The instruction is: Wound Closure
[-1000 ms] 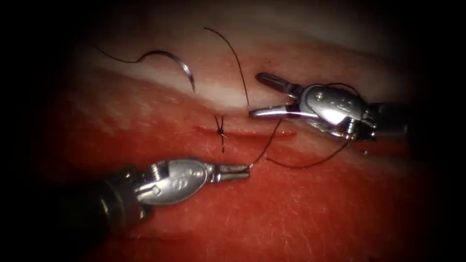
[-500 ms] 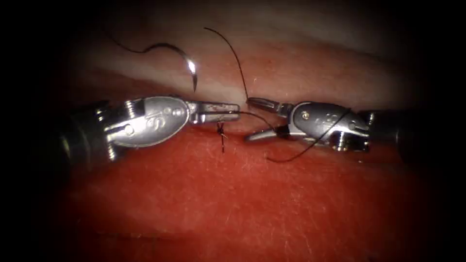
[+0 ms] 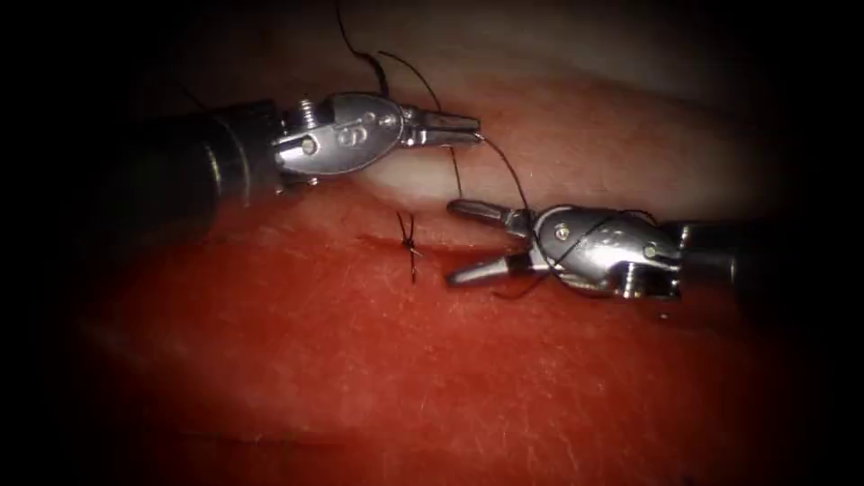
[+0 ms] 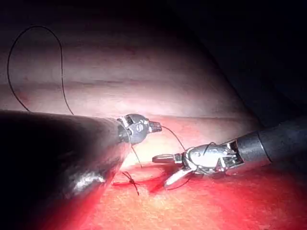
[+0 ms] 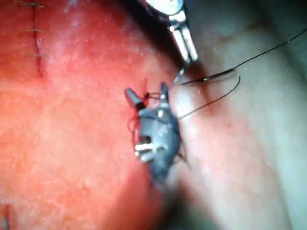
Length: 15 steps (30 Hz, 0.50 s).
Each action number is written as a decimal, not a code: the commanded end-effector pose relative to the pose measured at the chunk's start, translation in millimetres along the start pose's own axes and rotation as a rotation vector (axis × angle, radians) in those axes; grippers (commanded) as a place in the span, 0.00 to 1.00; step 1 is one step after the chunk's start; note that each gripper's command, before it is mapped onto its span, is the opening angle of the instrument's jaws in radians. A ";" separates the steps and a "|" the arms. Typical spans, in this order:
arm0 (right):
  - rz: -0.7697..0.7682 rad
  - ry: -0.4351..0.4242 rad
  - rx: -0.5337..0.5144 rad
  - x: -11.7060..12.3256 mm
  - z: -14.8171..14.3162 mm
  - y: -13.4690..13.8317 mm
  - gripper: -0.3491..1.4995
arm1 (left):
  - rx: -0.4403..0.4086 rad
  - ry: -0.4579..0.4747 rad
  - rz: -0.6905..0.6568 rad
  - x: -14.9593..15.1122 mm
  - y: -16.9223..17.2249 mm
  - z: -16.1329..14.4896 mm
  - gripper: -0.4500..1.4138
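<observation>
Thread is the thing everything hangs on at this moment: a dark strand runs taut from the tip of the left tool, slanting down and rightward to the right tool, where it drapes in loops around the body just behind the jaws. The left tool's jaws are pressed together on that strand at their very tip, so the left arm is the one that has hold of it; the right tool's jaws stand wide apart, one blade pointing up-left and the other down-left, with nothing between them, though the thread is wound about the tool's neck. The strand's long axis thus runs diagonally between the two tips, the left tool above the cut on the pale band of tissue, the right tool lying along the cut with its open jaws facing toward the finished knot, which sits on the cut just to the left of them. A further length of thread curls upward behind the left tool's head. The needle I cannot make out in these views. In the left wrist view the left tool and the right tool show the same arrangement, the strand bridging them. The left shaft comes in nearly level from the left; the right shaft comes in level from the right.
</observation>
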 end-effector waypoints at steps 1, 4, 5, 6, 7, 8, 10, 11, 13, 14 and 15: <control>-0.003 0.008 0.012 -0.2 1.1 -0.3 0.73 | -0.001 -0.003 0.002 -0.7 -0.8 1.0 0.00; 0.001 0.022 0.023 -0.1 1.0 -0.6 0.72 | -0.002 -0.013 0.007 -2.8 -1.5 2.2 0.00; 0.000 0.030 0.026 0.0 0.9 -0.7 0.72 | -0.003 -0.020 0.003 -3.4 -1.7 2.5 0.00; 0.000 0.037 0.026 0.0 0.9 -0.7 0.72 | -0.003 -0.024 0.000 -4.0 -1.8 2.7 0.00; 0.000 0.043 0.024 0.1 0.8 -0.7 0.72 | 0.002 -0.030 -0.004 -4.8 -2.0 2.9 0.00; 0.001 0.048 0.021 0.2 0.7 -0.7 0.72 | 0.002 -0.035 -0.007 -5.3 -2.0 3.0 0.00; 0.003 0.061 0.014 0.4 0.6 -0.5 0.71 | 0.005 -0.038 -0.019 -6.3 -1.8 3.1 0.00; 0.005 0.068 0.008 0.4 0.6 -0.4 0.71 | 0.004 -0.041 -0.021 -6.6 -1.6 3.2 0.00; 0.009 0.091 -0.006 0.7 0.5 0.1 0.71 | 0.004 -0.048 -0.025 -7.0 -0.7 3.4 0.00; 0.011 0.104 -0.012 0.9 0.4 0.3 0.71 | 0.002 -0.054 -0.028 -7.1 -0.2 3.5 0.00; 0.014 0.117 -0.021 1.0 0.3 0.5 0.70 | 0.003 -0.058 -0.030 -7.2 0.2 3.6 0.00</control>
